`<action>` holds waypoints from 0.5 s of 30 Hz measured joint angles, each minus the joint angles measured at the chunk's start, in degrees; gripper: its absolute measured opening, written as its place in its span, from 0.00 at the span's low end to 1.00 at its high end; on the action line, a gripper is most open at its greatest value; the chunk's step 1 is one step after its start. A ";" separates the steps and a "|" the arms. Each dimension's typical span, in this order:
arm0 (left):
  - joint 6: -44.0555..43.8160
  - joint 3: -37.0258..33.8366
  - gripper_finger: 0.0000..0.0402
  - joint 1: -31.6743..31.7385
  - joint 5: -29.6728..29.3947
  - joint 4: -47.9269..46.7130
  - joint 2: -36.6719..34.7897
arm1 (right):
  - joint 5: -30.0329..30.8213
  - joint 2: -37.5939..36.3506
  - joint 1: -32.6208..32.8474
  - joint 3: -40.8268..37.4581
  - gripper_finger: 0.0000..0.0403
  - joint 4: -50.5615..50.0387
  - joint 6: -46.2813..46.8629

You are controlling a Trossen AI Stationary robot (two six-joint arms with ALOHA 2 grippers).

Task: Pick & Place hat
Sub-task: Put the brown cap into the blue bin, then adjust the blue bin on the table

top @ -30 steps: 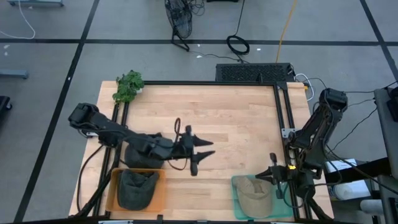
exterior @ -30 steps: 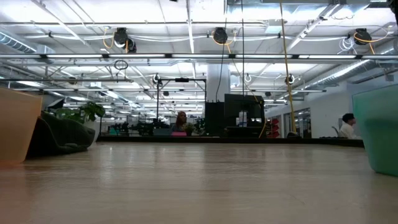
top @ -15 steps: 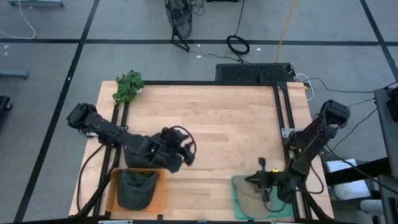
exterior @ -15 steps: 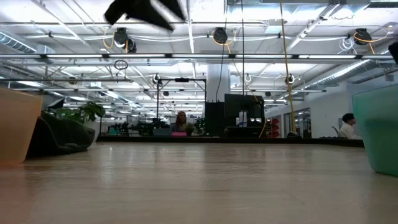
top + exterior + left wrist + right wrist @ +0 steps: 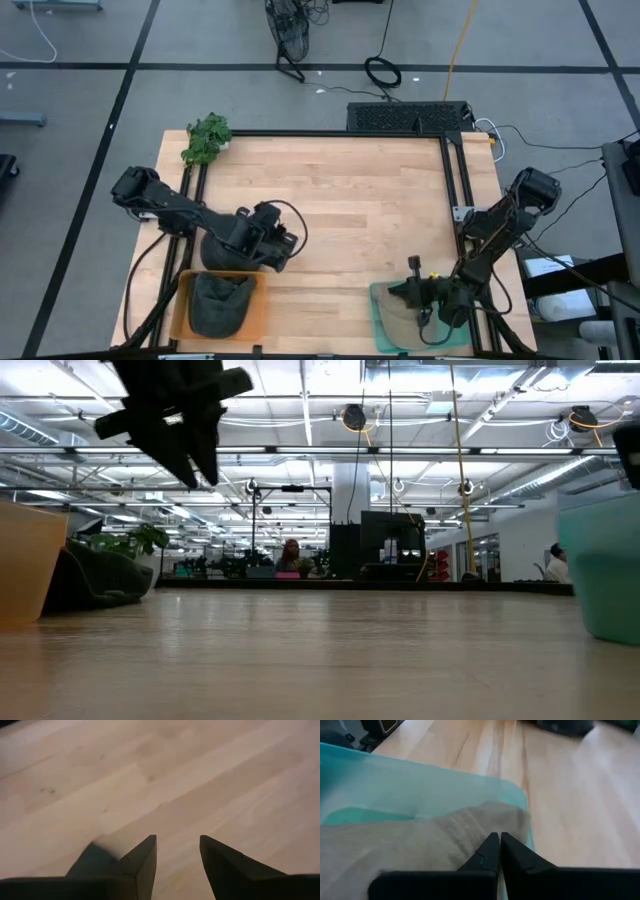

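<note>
1. Three hats are in play: a dark hat (image 5: 220,303) lies in the orange bin (image 5: 178,300) at the surface's near left corner, another dark hat lies on the table just behind that bin, and a tan hat (image 5: 415,852) lies in the teal bin (image 5: 378,300) at the near right corner.
2. Both your claws are at work. The right one sits over the teal bin's inner edge, its fingers pressed together with almost no gap, tips just at the tan hat's fabric. You cannot confirm from the wrist view that any cloth is pinched between them, so treat the grip as unproven.
3. Your left claw (image 5: 177,852) is moving above bare wooden surface (image 5: 350,190) just beyond the orange bin, fingers parted and holding nothing. Keep it well apart from the right arm.
4. To do this step well, check the hold first: lift slowly and straight up, and watch whether the tan fabric rises with the tips.
5. If it slips, part the fingers, press deeper into the folded cloth, then close again on a thicker bunch.
6. Clear the teal bin's wall fully before moving sideways; soft cloth may drag over the rim and could tip or shift the bin.
</note>
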 joint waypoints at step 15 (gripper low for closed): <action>-8.51 -3.91 0.41 -3.08 4.48 -10.26 -0.66 | -9.44 -2.40 -16.21 -0.02 0.00 18.78 -29.60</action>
